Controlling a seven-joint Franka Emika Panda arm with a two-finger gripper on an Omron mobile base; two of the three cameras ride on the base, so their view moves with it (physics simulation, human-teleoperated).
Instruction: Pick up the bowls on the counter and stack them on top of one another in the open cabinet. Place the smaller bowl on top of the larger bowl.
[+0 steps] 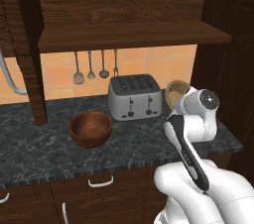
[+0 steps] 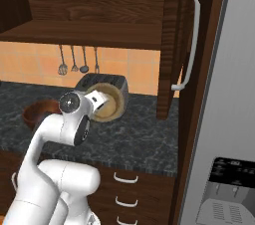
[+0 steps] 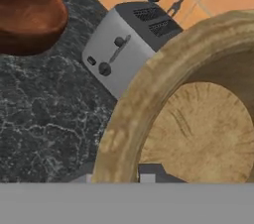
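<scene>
smaller bowl (image 3: pixel 198 134): pale tan one, right up against the hand camera. You look straight into it, so it's tipped on its side with the opening facing the wrist. In the left base view it sits just behind the wrist, right of the toaster (image 1: pixel 135 97), and looks lifted off the stone rather than resting on it.

gripper (image 3: pixel 149 174): a bit of dark finger shows at the bottom of the hand view, just inside the tan rim. My read is it's pinching the bowl wall, one finger inside and one outside, which would explain the sideways hang. The outer finger shows too, just outside the rim, but I can't actually tell if it's clamped or just close.

larger bowl (image 1: pixel 90 129): dark reddish-brown one, upright on the counter (image 1: pixel 44 143), left of the toaster and well apart from the arm. Nobody's touching it.

open cabinet (image 1: pixel 129 33): shelf plank runs above the toaster, and I see no bowl on it.

order thing: the small bowl goes on top, so I'd expect the big one to go up first. Having the small one in hand now looks a bit backwards, unless it gets parked somewhere.

watch out for: a rim pinch on a tilted bowl could slip on the way up.
</scene>
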